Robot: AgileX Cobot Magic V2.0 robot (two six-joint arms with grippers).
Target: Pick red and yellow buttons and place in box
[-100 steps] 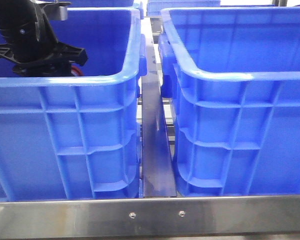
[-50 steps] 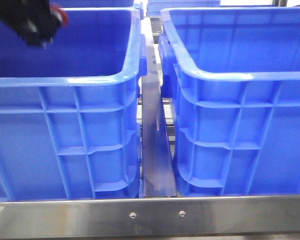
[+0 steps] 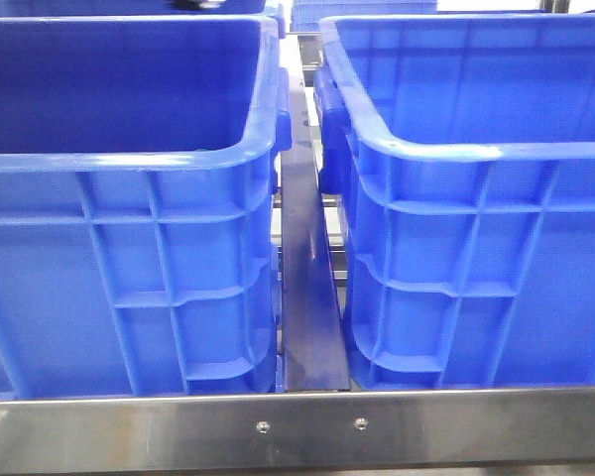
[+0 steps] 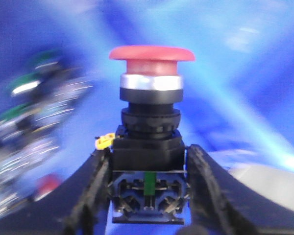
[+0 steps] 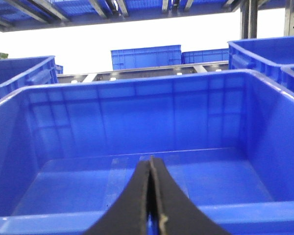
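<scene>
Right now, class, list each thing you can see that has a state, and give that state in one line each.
left gripper: shut on the red button, gripping its black body.
red button: held upright, cap up, lifted clear.
right gripper: shut, holding nothing, above a crate.
left crate: upright, open-topped; contents hidden in the front view.
right crate: upright, open-topped; floor not visible in the front view.

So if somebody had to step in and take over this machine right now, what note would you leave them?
Left gripper: jaws shut on the red button, held by its black base; the blurred surroundings suggest it is moving.
Right gripper: jaws shut, empty, facing into a blue crate whose visible floor looks bare.
Yellow button: not identifiable in any view.
Done: red button picked.
Left: drop red in the box, then find and place yellow.
</scene>
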